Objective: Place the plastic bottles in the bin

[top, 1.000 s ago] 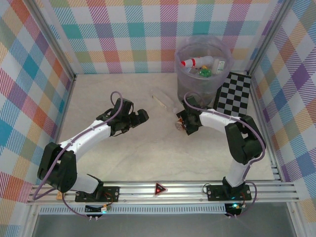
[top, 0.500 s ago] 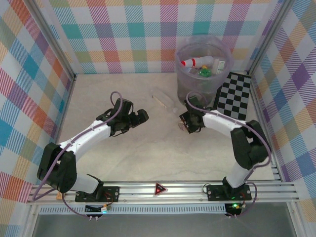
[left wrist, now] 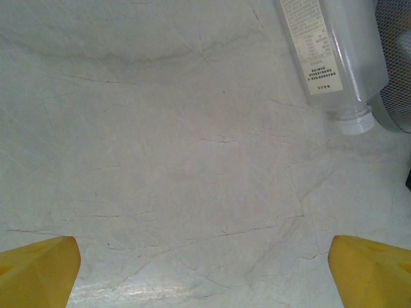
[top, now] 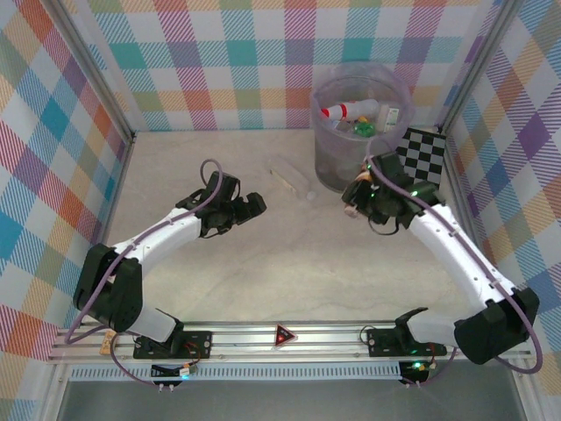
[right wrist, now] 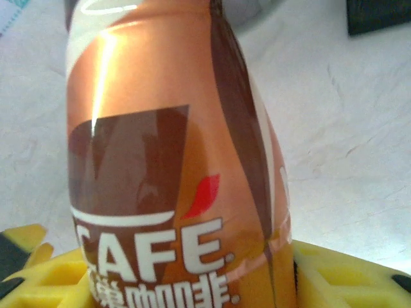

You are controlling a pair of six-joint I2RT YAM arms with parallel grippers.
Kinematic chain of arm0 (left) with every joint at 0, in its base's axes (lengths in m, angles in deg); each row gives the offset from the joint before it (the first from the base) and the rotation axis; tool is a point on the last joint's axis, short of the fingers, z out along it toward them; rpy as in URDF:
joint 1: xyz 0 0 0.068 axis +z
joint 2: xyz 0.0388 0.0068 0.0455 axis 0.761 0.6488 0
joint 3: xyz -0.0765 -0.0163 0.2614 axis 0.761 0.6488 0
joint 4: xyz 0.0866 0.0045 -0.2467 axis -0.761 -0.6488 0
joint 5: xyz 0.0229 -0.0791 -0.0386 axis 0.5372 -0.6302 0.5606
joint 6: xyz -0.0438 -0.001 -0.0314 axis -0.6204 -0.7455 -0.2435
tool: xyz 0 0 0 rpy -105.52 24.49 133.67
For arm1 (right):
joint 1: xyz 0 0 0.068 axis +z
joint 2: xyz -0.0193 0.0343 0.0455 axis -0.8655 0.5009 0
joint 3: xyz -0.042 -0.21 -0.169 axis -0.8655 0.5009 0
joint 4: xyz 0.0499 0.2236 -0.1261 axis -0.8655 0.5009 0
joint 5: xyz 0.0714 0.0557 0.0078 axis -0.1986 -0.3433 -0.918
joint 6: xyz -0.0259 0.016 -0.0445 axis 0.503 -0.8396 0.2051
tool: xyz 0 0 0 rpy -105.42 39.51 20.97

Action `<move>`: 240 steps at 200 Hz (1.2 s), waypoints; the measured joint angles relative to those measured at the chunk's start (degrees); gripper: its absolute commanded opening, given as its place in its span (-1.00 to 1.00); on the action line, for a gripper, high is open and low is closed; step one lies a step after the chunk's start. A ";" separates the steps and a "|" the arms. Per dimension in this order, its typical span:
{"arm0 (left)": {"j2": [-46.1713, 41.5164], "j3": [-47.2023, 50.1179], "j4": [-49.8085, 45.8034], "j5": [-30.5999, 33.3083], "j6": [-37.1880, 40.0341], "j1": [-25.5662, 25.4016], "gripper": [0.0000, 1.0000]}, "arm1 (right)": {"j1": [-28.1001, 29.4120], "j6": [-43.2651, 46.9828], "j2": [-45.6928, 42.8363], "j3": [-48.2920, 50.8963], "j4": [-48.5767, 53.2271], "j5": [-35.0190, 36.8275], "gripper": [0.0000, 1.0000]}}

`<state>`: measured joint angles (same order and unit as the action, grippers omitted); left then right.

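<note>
Right claw clamps brown bottle, its top pointing away from wrist.

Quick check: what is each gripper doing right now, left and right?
Left gripper: open, holding nothing.
Right gripper: closed on the brown CAFE-labelled bottle.

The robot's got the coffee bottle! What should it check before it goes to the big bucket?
1. Brown bottle gripped by the right tool: ok.
2. Bottle over the bin's opening: not ok, it is beside the near wall.
3. Bottle high enough to pass the rim: cannot tell.
4. Room inside the bin: ok, a few bottles lie low inside.
5. Left tool out of the way: ok, open over the table, apart from the right arm.
6. Clear bottle out of the path: ok, it lies left of the bin.
</note>
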<state>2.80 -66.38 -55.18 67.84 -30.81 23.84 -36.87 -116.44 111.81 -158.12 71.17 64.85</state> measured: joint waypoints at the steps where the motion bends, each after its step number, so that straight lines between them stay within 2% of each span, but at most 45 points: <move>1: 0.02 -0.02 0.00 0.00 0.00 0.00 0.97 | -0.09 0.20 0.04 -0.39 0.22 0.00 -0.28; 31: 0.31 -0.04 0.02 -0.50 -0.02 0.00 0.97 | -2.95 10.38 5.86 -18.71 7.39 -0.48 -0.20; 58: 0.31 -0.02 0.02 -0.92 -0.04 0.00 0.98 | -5.53 15.50 13.40 -31.89 9.90 -3.17 -0.18; 132: -3.78 1.86 -0.22 -0.59 -0.07 0.00 0.98 | -11.13 18.43 41.48 -64.70 10.16 -6.97 -0.16; 169: -5.70 2.34 -1.49 0.50 0.00 0.00 0.99 | -12.31 16.92 49.48 -68.91 10.16 -6.78 -0.08; 221: -6.19 2.49 -2.95 1.29 0.17 0.07 0.99 | -13.29 15.39 51.17 -68.91 10.54 -6.40 0.54; 240: -6.19 2.49 -2.97 1.29 0.17 0.07 0.99 | -13.31 15.96 50.80 -68.91 10.62 -5.31 0.66</move>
<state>-3.38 -63.89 -58.15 69.13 -30.63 23.90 -50.18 -100.49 162.61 -227.03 81.79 59.54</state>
